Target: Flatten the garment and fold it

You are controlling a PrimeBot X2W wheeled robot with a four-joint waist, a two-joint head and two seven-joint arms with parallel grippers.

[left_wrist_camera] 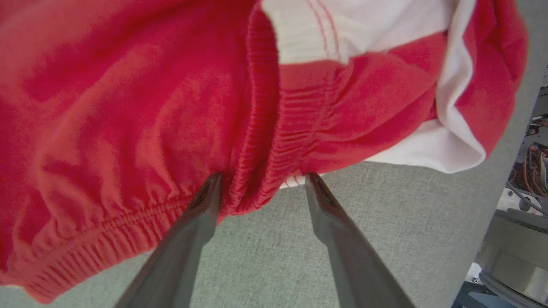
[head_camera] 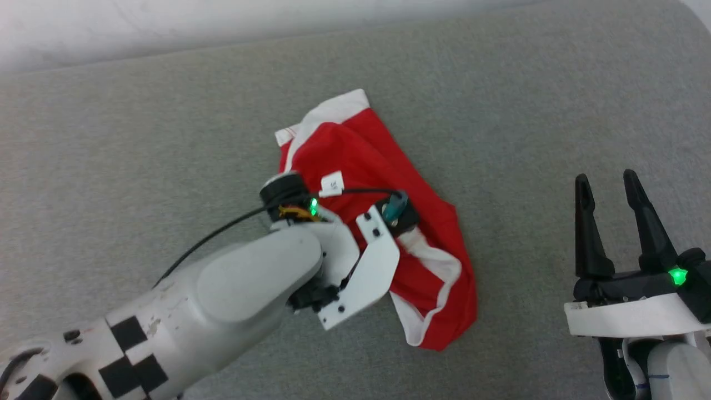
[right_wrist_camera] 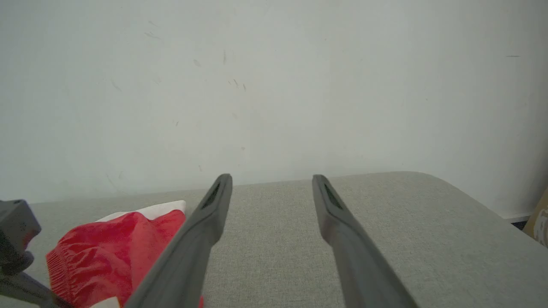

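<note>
The garment (head_camera: 355,155) lies crumpled in the middle of the grey surface, bright red with white trim and a small white label (head_camera: 332,183). My left arm's wrist (head_camera: 333,244) reaches over its near side and hides the fingers beneath it. In the left wrist view my left gripper (left_wrist_camera: 264,176) is open, its tips straddling a ridge of the garment's (left_wrist_camera: 128,107) gathered elastic waistband. My right gripper (head_camera: 605,176) stands open at the lower right, well clear of the cloth. The right wrist view shows my right gripper (right_wrist_camera: 272,176) holding nothing, with the garment (right_wrist_camera: 107,248) to its lower left.
A grey fabric surface (head_camera: 139,139) spreads all around the garment. It ends at a white wall (right_wrist_camera: 274,64) behind and rounds off at the right corner (right_wrist_camera: 471,192). The robot's base (left_wrist_camera: 513,239) shows at the right edge of the left wrist view.
</note>
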